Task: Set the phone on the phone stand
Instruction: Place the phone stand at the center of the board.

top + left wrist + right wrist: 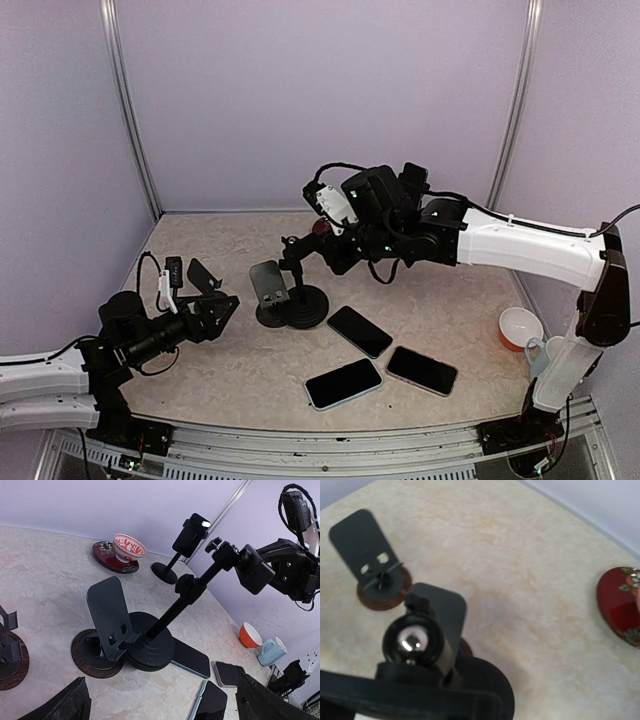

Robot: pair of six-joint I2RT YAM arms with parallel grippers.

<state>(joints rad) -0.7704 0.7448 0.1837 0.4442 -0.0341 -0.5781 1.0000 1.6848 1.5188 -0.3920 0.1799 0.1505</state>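
The tall black phone stand (300, 290) rises on a thin pole from a round base near the table's middle. My right gripper (333, 245) is shut on the stand's top end, and the left wrist view shows that grip (254, 571) high on the right. From the right wrist I look down at a slant on the stand's ball joint (412, 641). Three dark phones lie flat in front of the stand: one against its base (360, 331), one nearer (343, 383), one to the right (422, 370). My left gripper (213, 312) is open and empty, left of the stand.
A grey plate stand (269, 284) on a wooden disc touches the tall stand's base. Another stand (200, 274) is further left. A red plate with a patterned bowl (121, 551) and a small holder stand (189, 536) are at the back. An orange bowl (520, 328) and a mug (541, 351) sit right.
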